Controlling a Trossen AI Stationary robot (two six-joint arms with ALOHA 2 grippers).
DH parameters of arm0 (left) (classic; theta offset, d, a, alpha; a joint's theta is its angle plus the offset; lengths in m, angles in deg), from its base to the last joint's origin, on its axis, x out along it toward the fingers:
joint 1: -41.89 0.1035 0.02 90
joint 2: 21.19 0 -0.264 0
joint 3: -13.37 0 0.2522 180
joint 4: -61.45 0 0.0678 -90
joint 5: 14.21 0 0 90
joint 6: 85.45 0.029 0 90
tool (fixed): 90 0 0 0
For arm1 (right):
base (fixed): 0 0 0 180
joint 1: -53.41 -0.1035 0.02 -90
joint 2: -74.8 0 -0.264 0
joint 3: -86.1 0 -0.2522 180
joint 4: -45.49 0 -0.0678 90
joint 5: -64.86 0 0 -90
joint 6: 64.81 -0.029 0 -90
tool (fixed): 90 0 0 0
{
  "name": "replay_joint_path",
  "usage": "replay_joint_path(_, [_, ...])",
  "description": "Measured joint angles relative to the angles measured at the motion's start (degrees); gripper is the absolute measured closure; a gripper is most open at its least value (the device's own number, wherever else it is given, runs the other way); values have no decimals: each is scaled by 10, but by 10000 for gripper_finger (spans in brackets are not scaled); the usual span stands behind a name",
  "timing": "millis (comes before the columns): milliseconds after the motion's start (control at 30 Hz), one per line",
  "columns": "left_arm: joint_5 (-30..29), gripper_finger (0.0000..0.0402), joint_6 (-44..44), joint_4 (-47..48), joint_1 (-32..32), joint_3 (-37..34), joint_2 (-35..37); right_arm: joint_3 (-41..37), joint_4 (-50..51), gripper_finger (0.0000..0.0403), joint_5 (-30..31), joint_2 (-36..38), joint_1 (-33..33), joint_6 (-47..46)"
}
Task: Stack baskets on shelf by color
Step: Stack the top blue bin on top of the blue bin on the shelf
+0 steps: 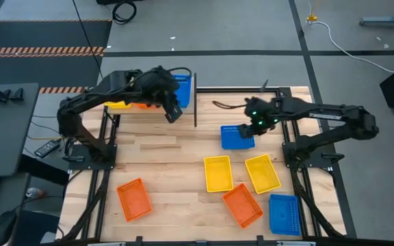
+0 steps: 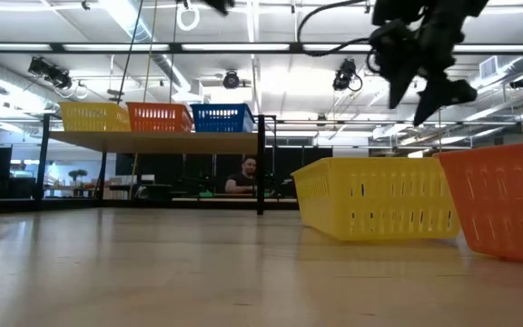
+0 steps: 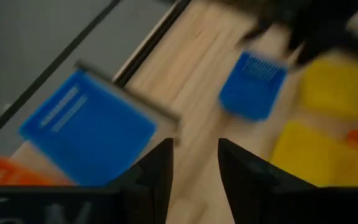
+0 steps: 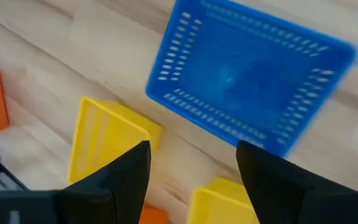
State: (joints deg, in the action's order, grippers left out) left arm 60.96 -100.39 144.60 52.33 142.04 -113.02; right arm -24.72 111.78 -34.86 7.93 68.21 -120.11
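From above, we see our right tool (image 1: 255, 124) over a blue basket (image 1: 237, 137) on the bench (image 1: 169, 171). Our left tool (image 1: 172, 113) moves by the shelf (image 1: 183, 102), holding nothing.

In the right wrist view, our fingers (image 4: 129, 171) are spread wide. The basket looks light, stiff and slippery. We should pinch one thin wall.

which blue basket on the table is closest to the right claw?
The blue basket at mid-table, right under the open right claw. The other blue basket lies at the table's front edge, beyond the yellow ones.
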Motion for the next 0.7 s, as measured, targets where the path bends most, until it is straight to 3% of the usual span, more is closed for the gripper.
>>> replay_joint_path(300, [0, 269, -56, -98, -86, 0, 22, 0, -164, 164, 35, -129, -31, -103])
replay_joint_path(433, [-2, 269, -78, -126, -117, 0, 23, 0, -219, 172, 23, -190, -34, -129])
replay_joint_path(700, [-1, 269, -89, -133, -173, 0, 27, 0, -229, 183, 31, -253, -28, -141])
